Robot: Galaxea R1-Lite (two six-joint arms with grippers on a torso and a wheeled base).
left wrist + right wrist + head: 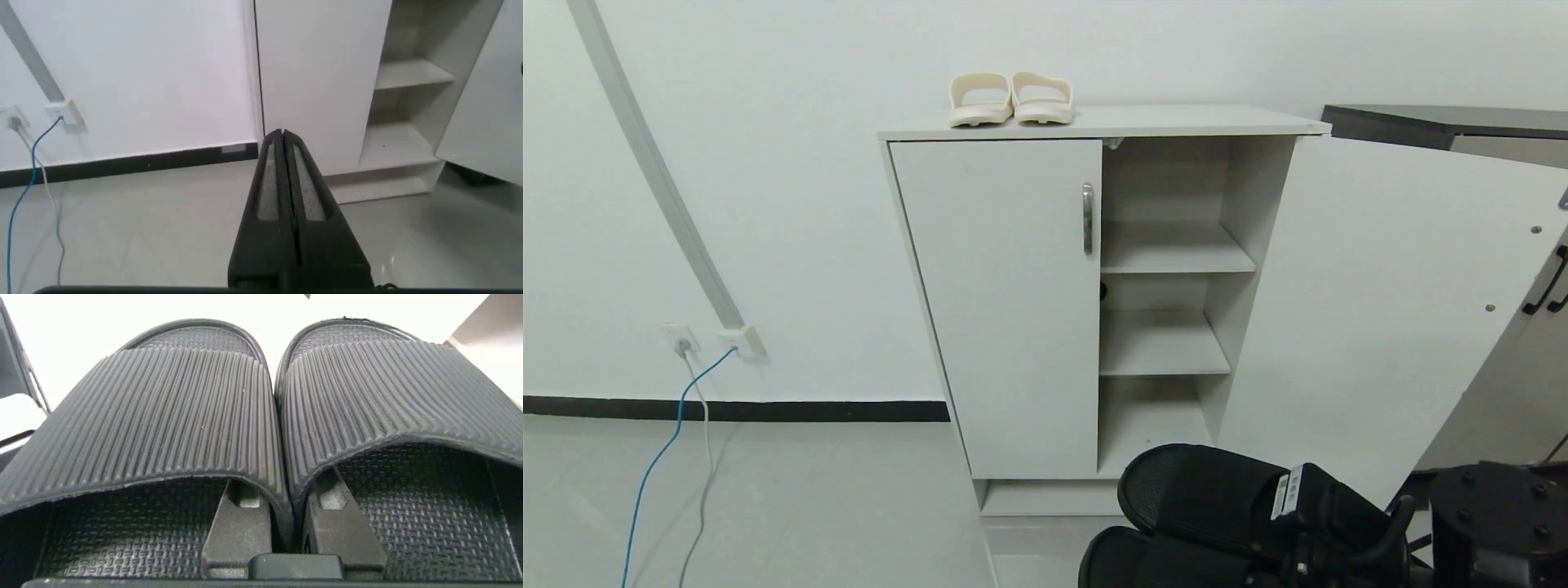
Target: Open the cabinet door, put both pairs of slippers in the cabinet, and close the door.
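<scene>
A white cabinet stands against the wall, its right door swung wide open and its left door closed. Inside are bare shelves. A cream pair of slippers rests on the cabinet top. My right gripper is low in front of the open side, shut on a black pair of slippers. In the right wrist view its fingers pinch the two inner walls of the black slippers together. My left gripper hangs shut and empty over the floor, left of the cabinet.
A dark-topped light grey cabinet stands right behind the open door. Wall sockets with a blue cable and a grey one trail over the floor at the left. Grey tiled floor lies open before the closed door.
</scene>
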